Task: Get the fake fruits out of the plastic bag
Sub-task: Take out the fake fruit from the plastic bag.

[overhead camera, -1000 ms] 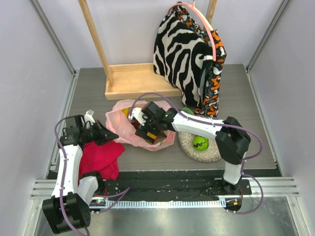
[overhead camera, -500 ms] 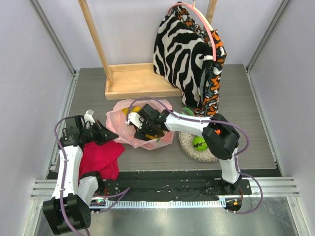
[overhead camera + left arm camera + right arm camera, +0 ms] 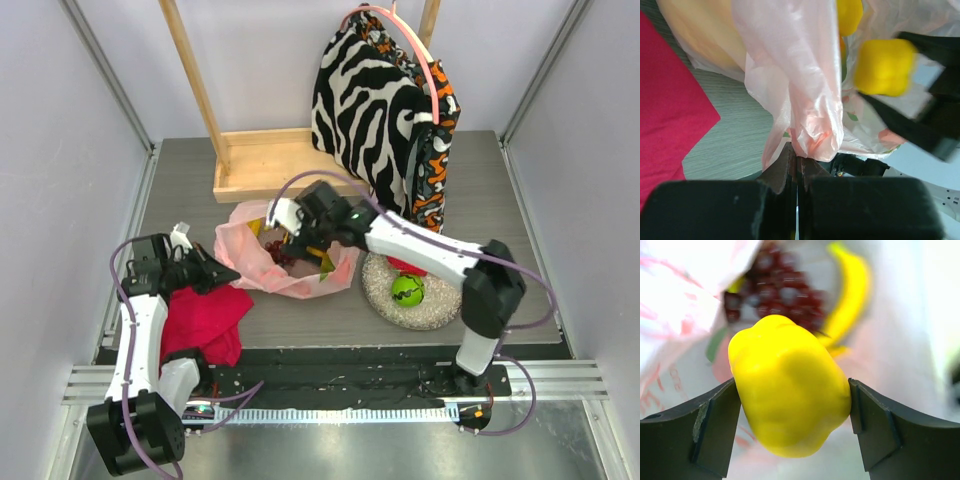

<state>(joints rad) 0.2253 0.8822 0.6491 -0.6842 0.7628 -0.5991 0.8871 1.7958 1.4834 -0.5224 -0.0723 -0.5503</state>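
Gripping the yellow pepper (image 3: 790,385) at the bag mouth, operator!

Your right gripper (image 3: 795,425) has its jaws clamped on the pepper, one pad on each flank, just above the dark grapes (image 3: 780,295) and banana (image 3: 852,295) lying inside the plastic bag (image 3: 250,255). Your left gripper (image 3: 796,165), jaws together on a pinch of film at the bag's 9 o'clock edge, likely anchors it so the mouth gapes and the bag won't ride up with the fruit. Room looks best toward 4 o'clock, where the plate (image 3: 440,312) holds the small watermelon (image 3: 406,290). The zebra bag (image 3: 370,100) hangs close at 1 o'clock, and the red cloth (image 3: 205,320) lies at 7 o'clock.
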